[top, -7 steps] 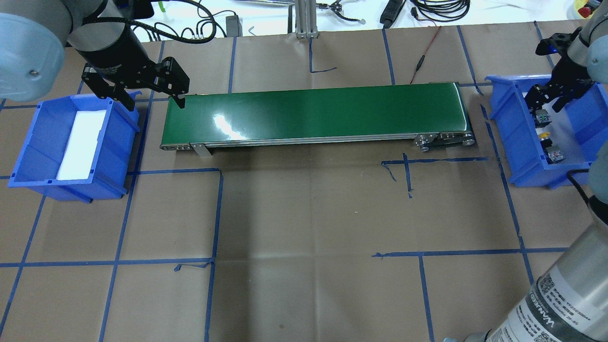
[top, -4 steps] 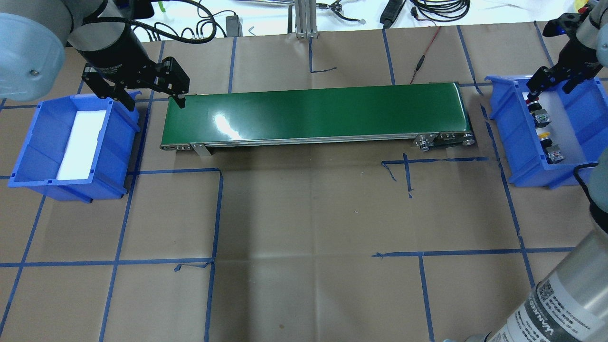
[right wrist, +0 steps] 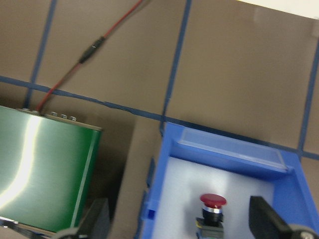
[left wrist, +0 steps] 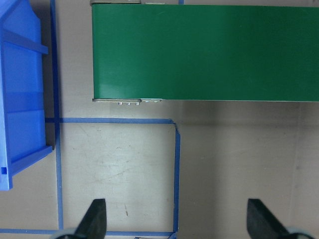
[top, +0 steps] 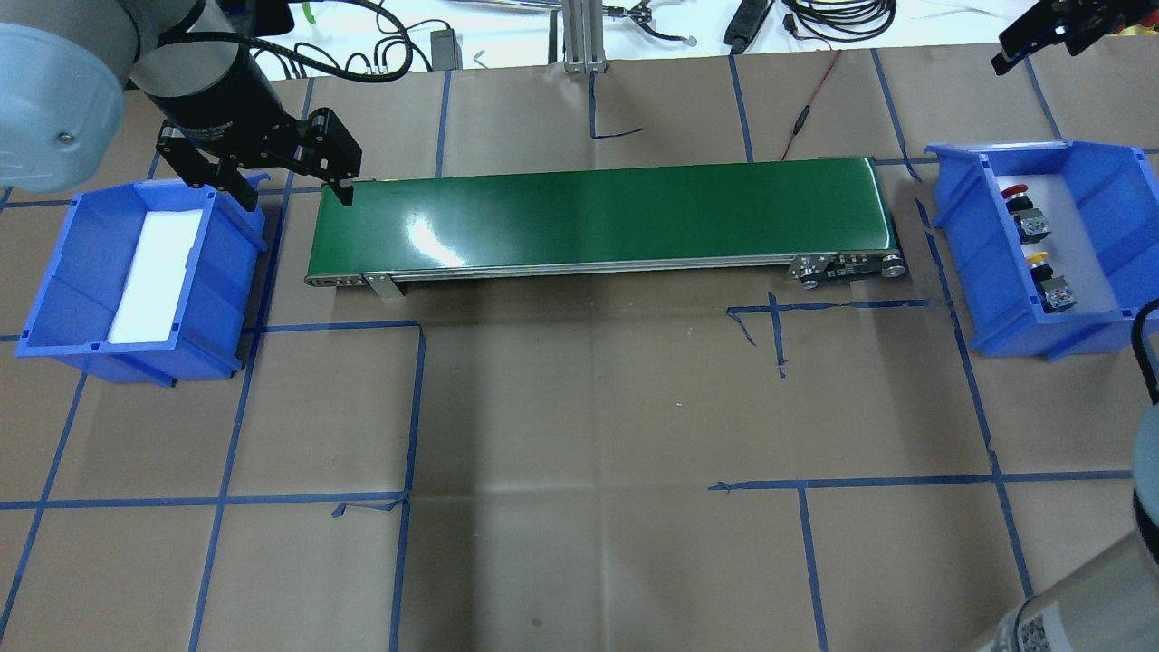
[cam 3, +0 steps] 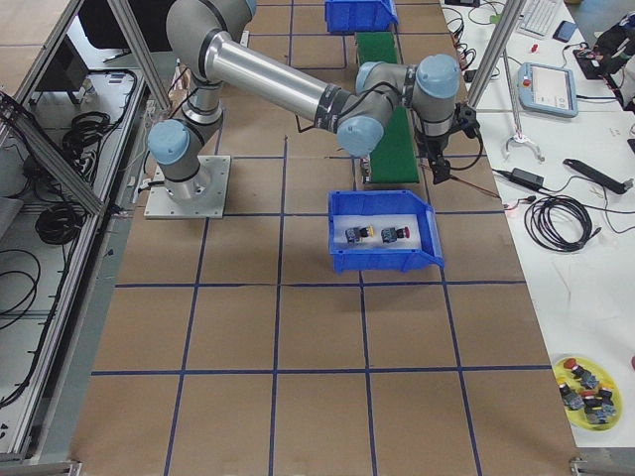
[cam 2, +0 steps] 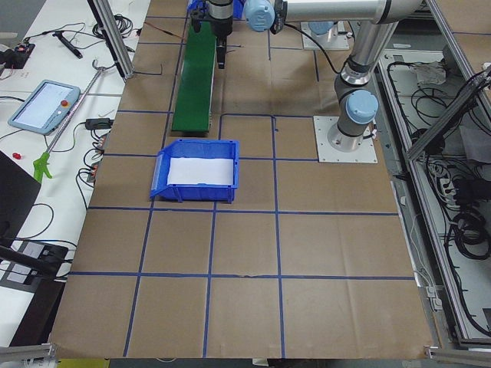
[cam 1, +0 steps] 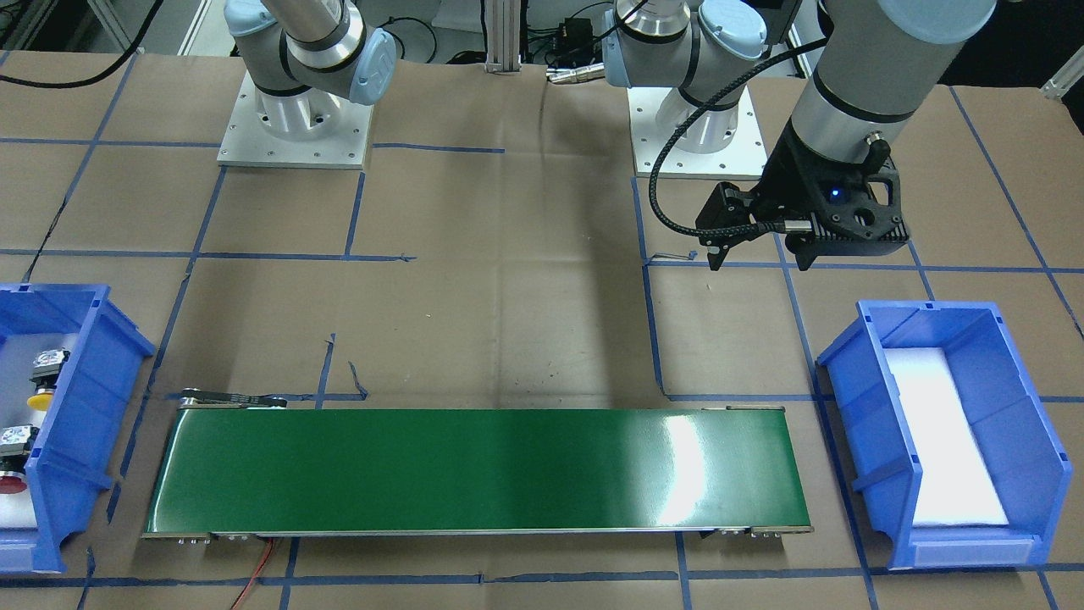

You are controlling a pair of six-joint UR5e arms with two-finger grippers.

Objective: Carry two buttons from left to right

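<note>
Two buttons lie in the blue right bin (top: 969,235) on white foam: the red button (top: 1023,206) at the far end and the yellow button (top: 1046,276) nearer. The front-facing view shows the red one (cam 1: 12,462) and the yellow one (cam 1: 42,379). My right gripper (top: 1041,41) hangs open and empty, high beyond the bin's far end. Its wrist view looks down on the red button (right wrist: 213,206) between its open fingers (right wrist: 97,221). My left gripper (top: 294,192) stands open and empty between the left bin (top: 54,263) and the green conveyor (top: 598,213).
The left bin holds only a white foam pad (top: 154,276). A red wire (top: 810,100) lies behind the conveyor's right end. Cables (top: 833,18) run along the far table edge. A yellow dish (cam 3: 587,389) with spare buttons sits on the side bench.
My right gripper has risen out of the right bin and drawn back beyond its far end, leaving the red button lying in the bin. The left arm has not moved.
</note>
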